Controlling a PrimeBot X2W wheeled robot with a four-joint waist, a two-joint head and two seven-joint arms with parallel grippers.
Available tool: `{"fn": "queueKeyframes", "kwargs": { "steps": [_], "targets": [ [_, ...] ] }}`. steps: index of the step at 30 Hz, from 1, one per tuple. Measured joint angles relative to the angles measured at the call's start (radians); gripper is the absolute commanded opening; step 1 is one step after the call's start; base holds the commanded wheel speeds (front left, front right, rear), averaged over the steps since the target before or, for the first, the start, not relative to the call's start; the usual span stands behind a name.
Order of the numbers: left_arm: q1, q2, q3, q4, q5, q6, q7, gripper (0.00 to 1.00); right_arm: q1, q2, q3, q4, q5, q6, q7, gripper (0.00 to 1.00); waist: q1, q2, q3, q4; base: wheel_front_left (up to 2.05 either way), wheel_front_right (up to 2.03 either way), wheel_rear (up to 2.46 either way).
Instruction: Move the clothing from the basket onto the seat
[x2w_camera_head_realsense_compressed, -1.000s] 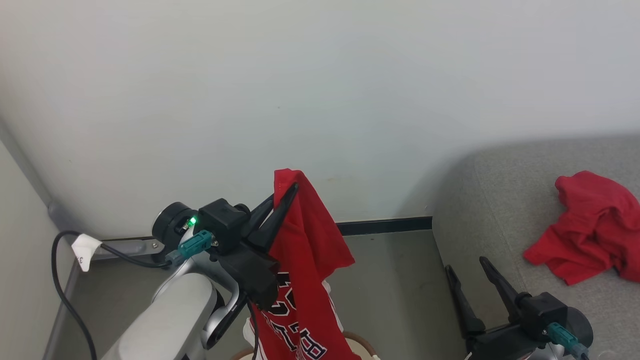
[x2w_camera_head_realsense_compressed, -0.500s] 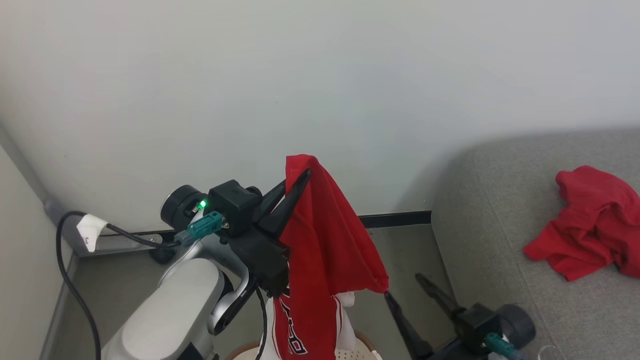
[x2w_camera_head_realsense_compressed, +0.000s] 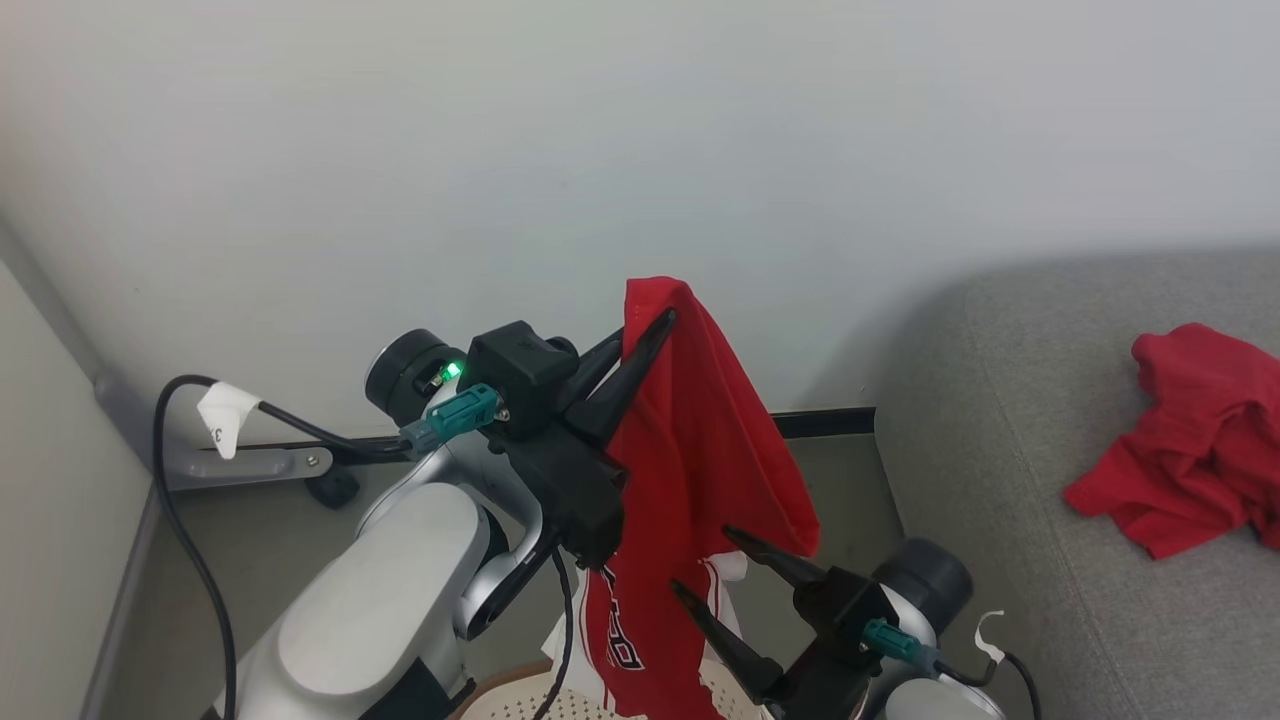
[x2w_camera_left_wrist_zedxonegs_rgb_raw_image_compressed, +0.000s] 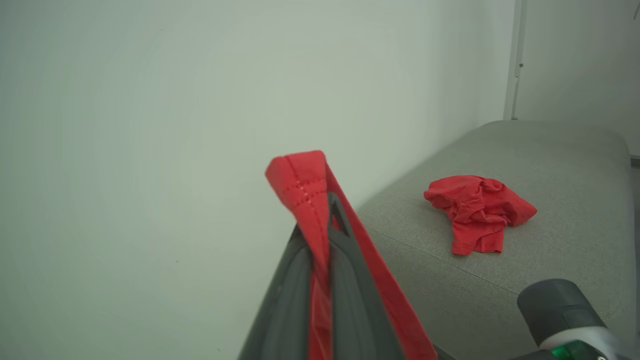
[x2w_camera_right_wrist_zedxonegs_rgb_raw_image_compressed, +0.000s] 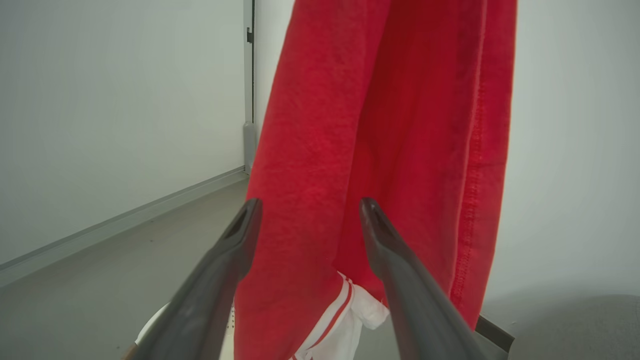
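- Nearest me, the oval cream-white perforated plastic basket with a brown rim sits at the bottom edge of the head view. The lifted garment's tail dangles over it, and I can't tell whether it has cleared the rim.
- My right pincer has swung in from beside the sofa over the last second. It now points at the hanging cloth, fingers spread wide and gripping nothing.
- My left pincer has climbed and drifted right, fingers pressed tight on a fold of the soft bright red jersey with white panels and striped trim.
- Farther off, the large grey woven seat cushion already carries one crumpled red garment.
- I'd judge this a mid-transfer: a second grip looks likely next, then the carry across.
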Motion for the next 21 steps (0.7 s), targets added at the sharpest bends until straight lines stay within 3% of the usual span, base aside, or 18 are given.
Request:
{"fn": "queueKeyframes", "kwargs": {
  "steps": [21],
  "targets": [
    [-0.055,-0.057,-0.041,-0.014,-0.006,0.0,0.036,0.0,-0.196,0.01,0.258,0.224,0.166,0.001,0.0,1.0,0.0,0.0001,0.003,0.046,0.0,0.0,0.0]
  ]
}}
